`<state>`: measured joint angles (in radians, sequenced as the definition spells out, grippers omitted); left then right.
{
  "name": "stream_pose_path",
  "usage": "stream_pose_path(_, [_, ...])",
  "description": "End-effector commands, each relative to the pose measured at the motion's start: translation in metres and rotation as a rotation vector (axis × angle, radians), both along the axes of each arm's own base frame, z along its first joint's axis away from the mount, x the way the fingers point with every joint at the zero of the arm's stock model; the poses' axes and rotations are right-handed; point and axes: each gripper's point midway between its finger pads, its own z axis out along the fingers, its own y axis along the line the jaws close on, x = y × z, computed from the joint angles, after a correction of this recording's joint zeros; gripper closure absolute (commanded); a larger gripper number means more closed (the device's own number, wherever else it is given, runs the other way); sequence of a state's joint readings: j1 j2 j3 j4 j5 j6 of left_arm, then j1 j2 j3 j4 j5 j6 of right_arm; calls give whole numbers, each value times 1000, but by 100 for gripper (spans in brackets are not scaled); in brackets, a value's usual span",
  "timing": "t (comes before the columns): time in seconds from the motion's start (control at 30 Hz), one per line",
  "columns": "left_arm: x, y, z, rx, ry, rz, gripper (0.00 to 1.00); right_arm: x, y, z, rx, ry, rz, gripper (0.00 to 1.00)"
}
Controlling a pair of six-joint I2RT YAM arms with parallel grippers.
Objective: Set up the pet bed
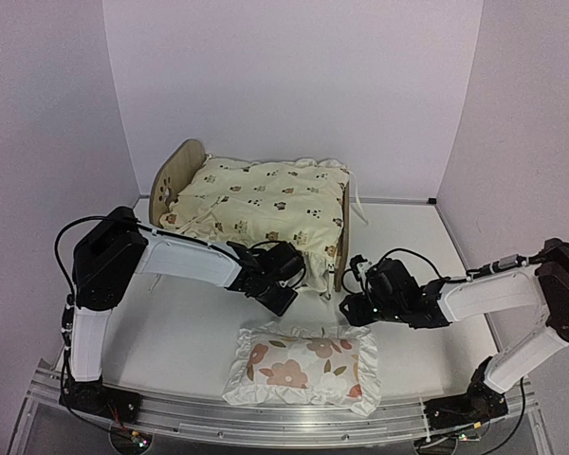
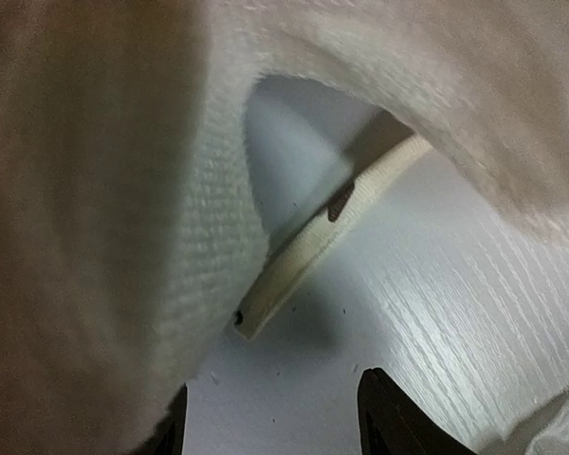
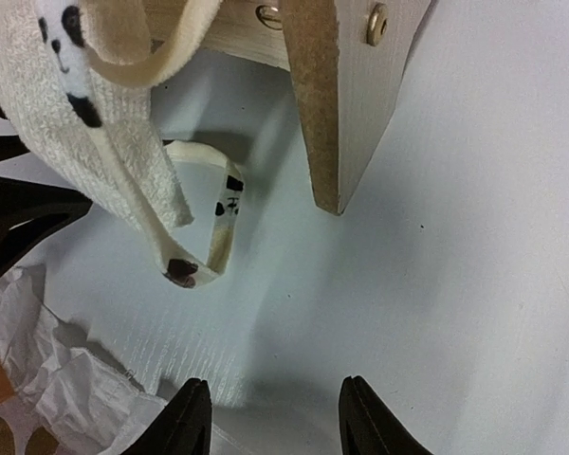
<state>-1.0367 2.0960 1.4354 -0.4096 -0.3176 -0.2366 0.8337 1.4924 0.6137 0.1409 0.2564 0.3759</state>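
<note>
The pet bed [image 1: 175,180] is found behind the pillow [image 1: 303,365], long axis left-right; its footboard [image 3: 346,104] is faced closest by the right gripper [image 3: 273,393]. Both it and the left gripper [image 2: 273,398] are seen spread, empty.

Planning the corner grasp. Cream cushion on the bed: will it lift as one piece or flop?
Probably floppy: the cushion droops off the bed at its foot and folds there. Likely light, thin cloth, so a tug may drag it whole. Its tie string hangs loose and could snag.

One bed [image 1: 175,182], one cushion [image 1: 266,194], one pillow [image 1: 303,366]
</note>
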Motion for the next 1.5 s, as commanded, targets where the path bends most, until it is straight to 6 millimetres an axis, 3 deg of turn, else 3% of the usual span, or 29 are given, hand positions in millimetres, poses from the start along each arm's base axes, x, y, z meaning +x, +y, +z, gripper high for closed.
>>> stream_pose_path(0.0, [24, -18, 11, -86, -26, 18, 37, -1, -4, 12, 16, -26, -13, 53])
stream_pose_path(0.63, [44, -4, -18, -159, 44, 68, 54, -6, -1, 13, 35, -12, 7, 54])
stream_pose_path(0.77, [44, -1, -21, -163, 47, 75, 69, -6, 0, 14, 38, -12, 9, 54])
stream_pose_path(0.87, [43, -1, -19, -169, 46, 68, 98, -6, 0, 14, 38, -12, 10, 55])
stream_pose_path(0.93, [41, -3, -14, -186, 44, 56, 100, -5, -1, 13, 27, -18, 7, 55])
stream_pose_path(1.03, [36, -8, 9, -238, 52, 28, 100, -4, -3, 12, 13, -23, 1, 55])
stream_pose_path(1.33, [20, -17, 133, -483, 5, -35, 100, 0, 7, 10, -21, -18, 7, 57])
stream_pose_path(1.47, [15, -16, 172, -547, -24, -50, 100, 7, 17, 14, -38, -30, 10, 57])
